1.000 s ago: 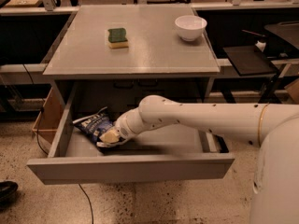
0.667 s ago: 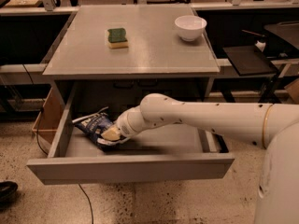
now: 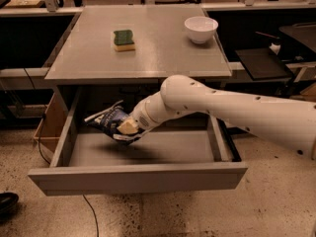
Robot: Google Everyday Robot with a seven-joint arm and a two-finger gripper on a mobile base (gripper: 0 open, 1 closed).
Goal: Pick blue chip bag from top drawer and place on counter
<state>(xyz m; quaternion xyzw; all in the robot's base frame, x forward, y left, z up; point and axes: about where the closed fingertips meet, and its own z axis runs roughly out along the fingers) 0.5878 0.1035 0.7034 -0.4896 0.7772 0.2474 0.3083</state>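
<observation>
The blue chip bag (image 3: 107,120) is crinkled dark blue with white lettering. It hangs tilted above the floor of the open top drawer (image 3: 138,177), at the left rear, casting a shadow below. My gripper (image 3: 127,128) is shut on the bag's right end, its pale fingers pinching the foil. The white arm reaches in from the right, under the front edge of the counter (image 3: 163,53). The bag is clear of the drawer floor and below the counter edge.
A green-and-yellow sponge (image 3: 123,39) and a white bowl (image 3: 201,28) sit on the counter. A wooden box (image 3: 48,127) hangs left of the drawer. A dark tray (image 3: 261,63) is at the right. Wooden benches stand behind. A cable lies on the speckled floor.
The gripper has lifted the blue chip bag off the drawer floor and moved it slightly up and right. The arm has risen with it.
</observation>
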